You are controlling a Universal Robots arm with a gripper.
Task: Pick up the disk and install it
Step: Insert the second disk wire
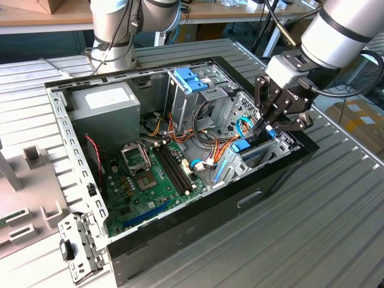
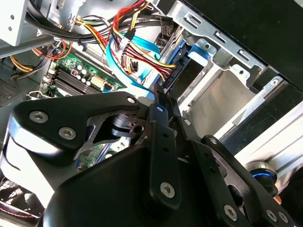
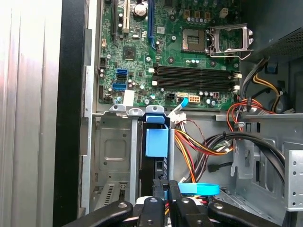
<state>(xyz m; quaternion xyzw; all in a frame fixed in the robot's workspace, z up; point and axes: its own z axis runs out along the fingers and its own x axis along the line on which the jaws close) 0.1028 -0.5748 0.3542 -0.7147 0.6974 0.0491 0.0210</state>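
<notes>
While the arm reaches into the open computer case (image 1: 180, 225) from the exterior view's right, the gripper (image 1: 269, 126) hangs at about three o'clock of the case, over the drive bay by the front wall. The disk (image 1: 243, 147) sits there on edge in the metal drive cage (image 3: 113, 156), its blue rails and blue tab facing up, at roughly two o'clock from the green motherboard (image 1: 147, 186).

In the first wrist view, the disk (image 3: 156, 142) stands in a slot of the cage, and the gripper (image 3: 165, 189) has its two dark fingers pressed close together on the disk's near end, pinching its thin edge. In the second wrist view, the gripper (image 2: 161, 94) narrows to a closed tip right at the disk (image 2: 182, 71), beside a bundle of red, yellow and black wires (image 2: 137, 56) and a flat blue cable (image 2: 128, 71).

Up at about twelve o'clock in the case, a pale-blue latch (image 1: 191, 79) rests on the upper bay, and the grey power supply (image 1: 108, 108) fills the ten o'clock corner. The case lies on a ribbed metal table (image 1: 324, 222).
</notes>
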